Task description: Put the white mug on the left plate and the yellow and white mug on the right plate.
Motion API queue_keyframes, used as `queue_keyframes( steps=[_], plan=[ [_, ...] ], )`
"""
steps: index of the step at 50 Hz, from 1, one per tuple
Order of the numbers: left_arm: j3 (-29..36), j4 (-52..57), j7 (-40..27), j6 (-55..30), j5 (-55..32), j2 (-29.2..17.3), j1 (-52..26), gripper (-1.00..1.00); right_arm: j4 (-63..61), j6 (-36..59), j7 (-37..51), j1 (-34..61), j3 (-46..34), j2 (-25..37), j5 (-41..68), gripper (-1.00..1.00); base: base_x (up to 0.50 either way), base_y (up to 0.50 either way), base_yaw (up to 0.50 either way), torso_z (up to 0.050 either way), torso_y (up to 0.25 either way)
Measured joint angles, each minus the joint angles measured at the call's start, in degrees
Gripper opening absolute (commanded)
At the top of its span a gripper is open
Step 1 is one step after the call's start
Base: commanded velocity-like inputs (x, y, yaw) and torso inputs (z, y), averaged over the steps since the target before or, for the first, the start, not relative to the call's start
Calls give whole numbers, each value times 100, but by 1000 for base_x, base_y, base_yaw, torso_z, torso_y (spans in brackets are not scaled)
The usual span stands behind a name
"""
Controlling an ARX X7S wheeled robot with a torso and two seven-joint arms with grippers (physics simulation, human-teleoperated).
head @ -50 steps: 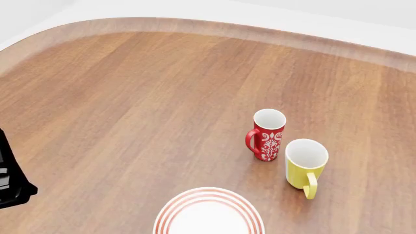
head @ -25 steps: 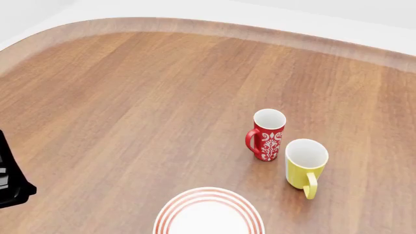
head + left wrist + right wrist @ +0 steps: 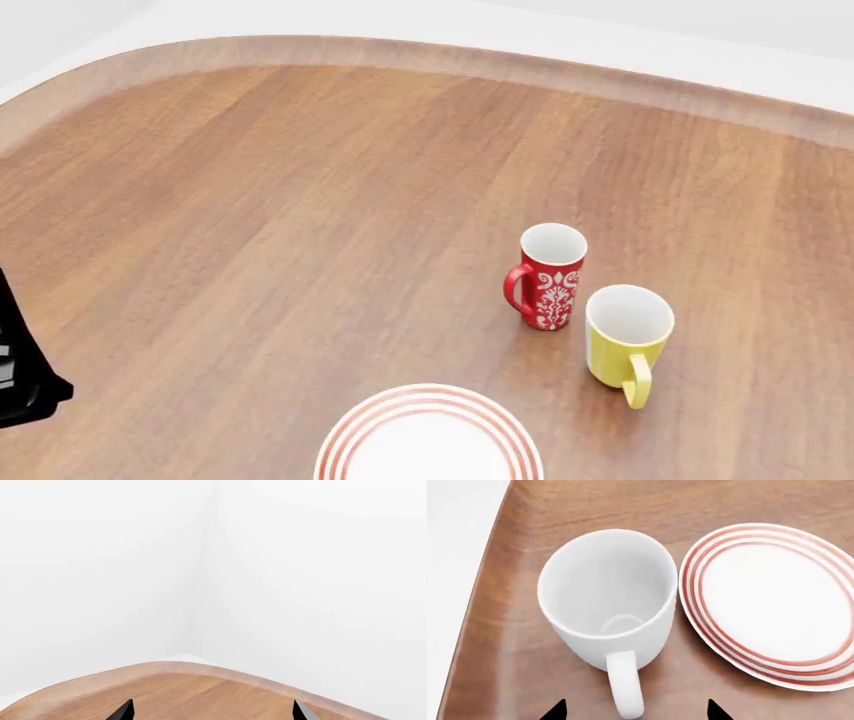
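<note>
Right pincer [image 3: 635,711] has its two black tips spread apart, hovering over the white mug [image 3: 608,605], and the mug's handle sits right in the gap between the tips without either touching it. That mug stands upright at the desk [image 3: 594,505] edge, just beside a red-ringed plate [image 3: 770,602], its rim overlapping the plate's edge from this angle, can't tell if they actually touch. Left pincer [image 3: 210,711] is spread too, holding nothing, pointed at the rounded far desk rim and a bare white wall corner. Desk is warm wood grain with a paler curved lip, room's plain white all around. From the head view, the yellow and white mug [image 3: 627,338] stands upright on the right, handle facing near, just beside a red patterned mug [image 3: 549,277]. Another ringed plate [image 3: 429,435] sits at the near edge, left of the yellow one.
</note>
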Motion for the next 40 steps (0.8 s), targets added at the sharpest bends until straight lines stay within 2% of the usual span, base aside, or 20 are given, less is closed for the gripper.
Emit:
queue_keyframes(
  steps=[40],
  plan=[
    [52,62,-122,11,-126,-45,-15,100,787,-31,-360,419,-651,-366,-226,100,0,0,0,0,0]
  ],
)
